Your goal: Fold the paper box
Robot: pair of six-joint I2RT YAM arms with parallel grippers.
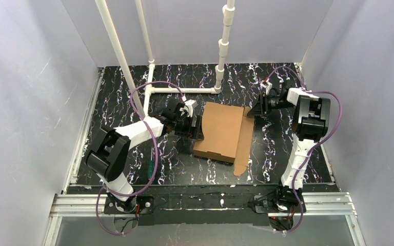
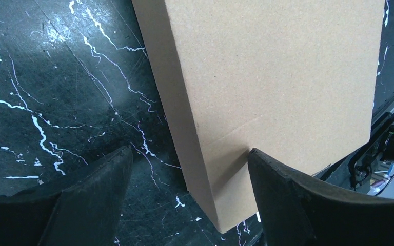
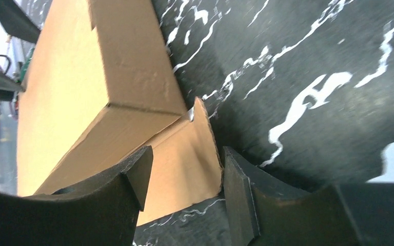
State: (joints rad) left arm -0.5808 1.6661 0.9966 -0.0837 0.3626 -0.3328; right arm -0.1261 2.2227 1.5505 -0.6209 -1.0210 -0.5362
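Note:
The paper box (image 1: 220, 128) lies as a flat brown rectangular block on the black marbled table, with a long flap (image 1: 243, 143) spread flat along its right side. My left gripper (image 1: 194, 125) is at the box's left wall, open. In the left wrist view its jaws straddle a corner of the box (image 2: 267, 77); the right finger (image 2: 292, 200) rests against the top face and the left finger (image 2: 82, 200) is over the table. My right gripper (image 1: 254, 108) is at the far right corner, open. A small corner flap (image 3: 184, 154) lies between its fingers (image 3: 246, 195), one of them touching the flap's edge.
A white pipe frame (image 1: 184, 90) stands on the table behind the box. Grey walls close in three sides, and a metal rail (image 1: 205, 201) runs along the near edge. A small green object (image 1: 149, 169) lies by the left arm. Purple cables loop over both arms.

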